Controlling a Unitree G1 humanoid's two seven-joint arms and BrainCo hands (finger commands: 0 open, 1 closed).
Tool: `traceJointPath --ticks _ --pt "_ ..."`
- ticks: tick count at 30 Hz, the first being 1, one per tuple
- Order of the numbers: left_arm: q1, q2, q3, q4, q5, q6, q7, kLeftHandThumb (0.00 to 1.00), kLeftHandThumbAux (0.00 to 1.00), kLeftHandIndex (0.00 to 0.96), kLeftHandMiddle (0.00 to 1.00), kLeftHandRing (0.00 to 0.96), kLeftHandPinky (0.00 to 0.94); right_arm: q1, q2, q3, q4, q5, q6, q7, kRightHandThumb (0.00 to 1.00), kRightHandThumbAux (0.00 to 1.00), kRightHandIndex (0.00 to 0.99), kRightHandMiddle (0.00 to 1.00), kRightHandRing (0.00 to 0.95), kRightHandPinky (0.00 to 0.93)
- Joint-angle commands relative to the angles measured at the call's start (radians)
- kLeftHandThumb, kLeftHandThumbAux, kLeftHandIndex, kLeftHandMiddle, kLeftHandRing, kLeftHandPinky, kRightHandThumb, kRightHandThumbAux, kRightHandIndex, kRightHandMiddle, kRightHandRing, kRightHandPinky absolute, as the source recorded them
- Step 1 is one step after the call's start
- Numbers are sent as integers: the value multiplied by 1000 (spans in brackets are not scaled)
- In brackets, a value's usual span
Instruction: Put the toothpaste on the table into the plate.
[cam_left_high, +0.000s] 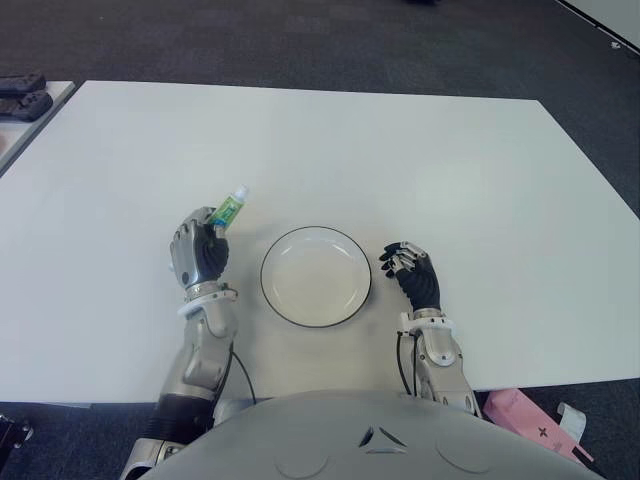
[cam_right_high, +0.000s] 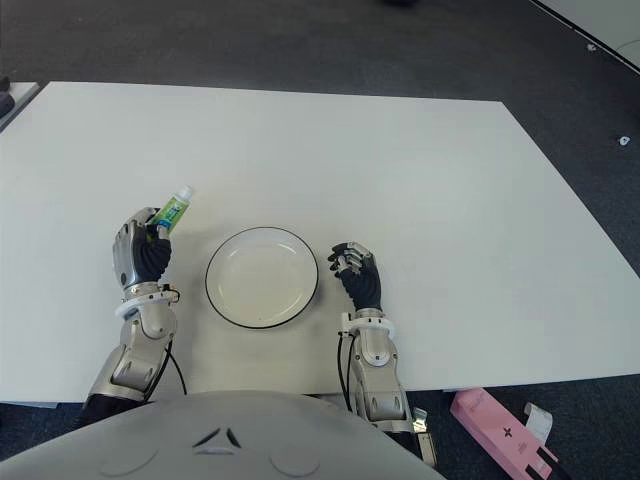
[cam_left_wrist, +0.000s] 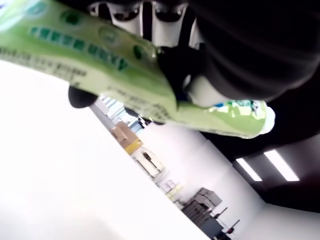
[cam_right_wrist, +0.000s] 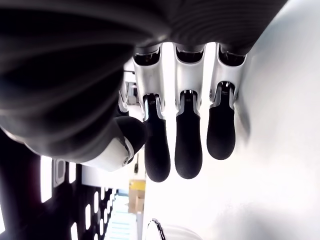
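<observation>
You have the toothpaste (cam_left_high: 229, 209) clamped in the left robot hand (cam_left_high: 199, 252) at the plate's (cam_left_high: 350, 303) 9 o'clock, cap angled clear for the carry across, while the right robot hand (cam_left_high: 413, 277), fingers relaxed and empty, shows at 3 o'clock over the worktop (cam_left_high: 400, 150).

A glossy plastic tube (cam_left_high: 229, 209) is being gripped by matt black fingers (cam_left_wrist: 240, 55); a glazed plate (cam_left_high: 316, 276) is being borne by a smooth matt table (cam_left_high: 420, 160).
</observation>
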Motion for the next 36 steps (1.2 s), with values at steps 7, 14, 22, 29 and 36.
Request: traceJointPath --ticks 7,14,22,29,36 --pt "25 65 -53 -93 29 -105 -85 852 663 404 554 877 845 3 4 -3 23 5 27 2 709 726 431 534 548 552" --pt "15 124 -76 -104 54 -201 -120 853 661 408 557 879 862 0 7 -5 21 12 40 7 710 725 430 532 546 547" --pt "-13 184 -123 -107 110 -280 -182 855 660 411 560 880 857 -10 1 -7 48 13 3 14 709 726 430 535 549 552" --pt "-35 220 -161 -124 143 -315 -257 855 662 410 560 880 861 -11 4 -6 59 14 -14 17 709 725 431 536 543 542" --pt "-40 224 -225 -148 172 -311 -374 854 663 406 556 867 837 -9 11 -10 56 19 -7 15 709 725 431 532 540 544"
